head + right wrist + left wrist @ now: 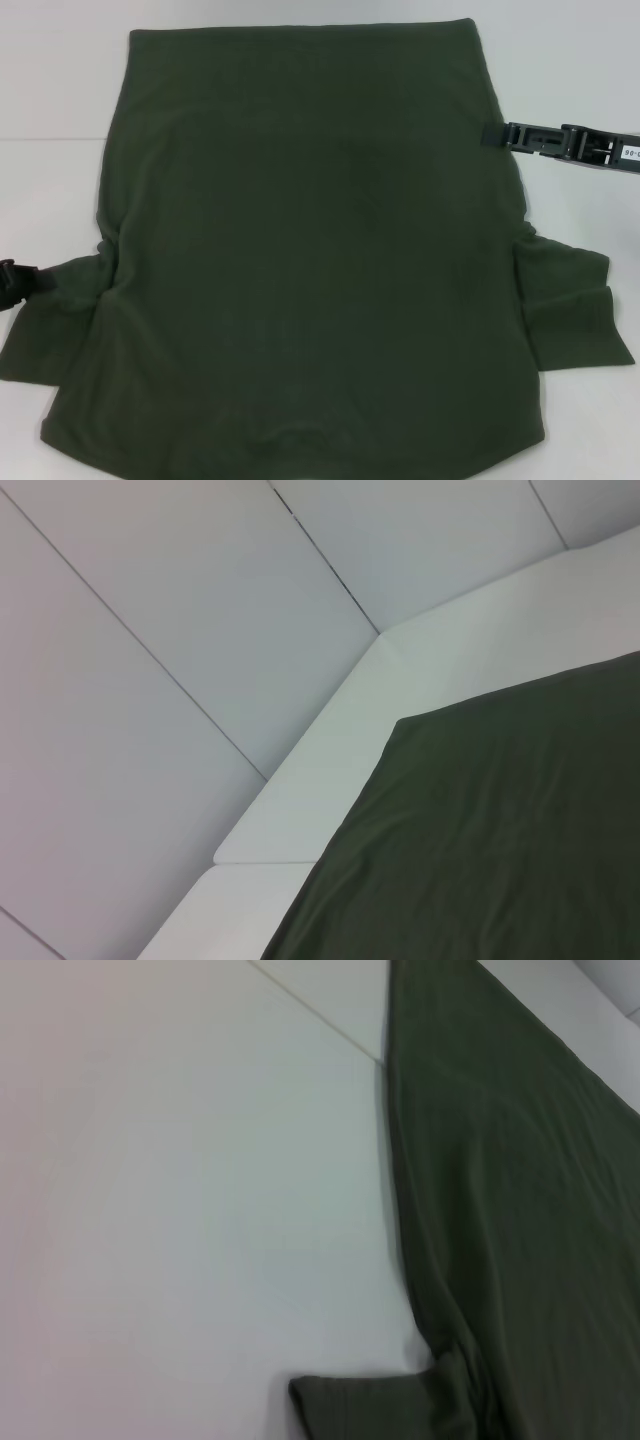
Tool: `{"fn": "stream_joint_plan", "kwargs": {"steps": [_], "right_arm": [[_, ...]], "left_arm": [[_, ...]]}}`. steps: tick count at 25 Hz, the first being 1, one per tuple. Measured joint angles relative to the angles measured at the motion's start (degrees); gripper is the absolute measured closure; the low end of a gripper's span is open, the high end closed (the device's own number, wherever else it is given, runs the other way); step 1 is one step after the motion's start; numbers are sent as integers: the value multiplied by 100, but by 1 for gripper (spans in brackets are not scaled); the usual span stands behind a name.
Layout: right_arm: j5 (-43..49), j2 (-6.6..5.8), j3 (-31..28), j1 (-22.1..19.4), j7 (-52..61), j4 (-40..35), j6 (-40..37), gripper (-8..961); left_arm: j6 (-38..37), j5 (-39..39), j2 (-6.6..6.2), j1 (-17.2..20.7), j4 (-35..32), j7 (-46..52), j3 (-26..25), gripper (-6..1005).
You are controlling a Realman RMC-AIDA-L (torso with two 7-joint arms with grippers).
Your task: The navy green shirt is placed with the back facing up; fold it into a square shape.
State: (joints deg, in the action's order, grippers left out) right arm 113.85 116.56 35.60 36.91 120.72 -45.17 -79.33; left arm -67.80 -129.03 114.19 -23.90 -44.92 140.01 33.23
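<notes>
A white table (60, 90) fills the scene, with a faint seam line running across its top. Spread flat over most of it lies the navy green shirt (310, 250), back side up, its straight hem at the far edge and its two short sleeves sticking out to the left and right near the front.

The left gripper (22, 282) sits at the left edge of the head view, touching the bunched left sleeve where the cloth puckers; whether it is pinching the fabric cannot be told. The right gripper (500, 136) reaches in from the right, level with the shirt's upper right side edge, its black tip right at the fabric; its finger spacing cannot be told either.

The left wrist view shows only bare tabletop, the shirt's long side edge and the gathered sleeve (370, 1405). The right wrist view alone shows the room: pale wall panels (150, 630) with dark joints behind the table's far corner, and one square shirt corner.
</notes>
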Motion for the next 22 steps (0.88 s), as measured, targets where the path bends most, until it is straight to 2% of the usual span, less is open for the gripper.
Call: {"fn": "stream_joint_plan", "kwargs": {"steps": [4,7,12,15,22], "right_arm": [[-73,-13,0,-19,2,0,-8,74],[-153,-29,0,-48,3,0,-13,75],[-193,-69,0,-61,4,22,-4,77],[-196,-81,0,-59,4,42,-4,78],[-197,-82,3,-55,4,44,2,80]], "left_arm": [[-28,0,2,1,-46,-24,0,730],[-34,0,15,11,-94,-25,0,926],[-80,-13,12,2,-140,-49,0,998],[-122,-76,-29,-6,-207,29,0,998],[-119,-846,-90,-93,-617,668,-26,998]]}}
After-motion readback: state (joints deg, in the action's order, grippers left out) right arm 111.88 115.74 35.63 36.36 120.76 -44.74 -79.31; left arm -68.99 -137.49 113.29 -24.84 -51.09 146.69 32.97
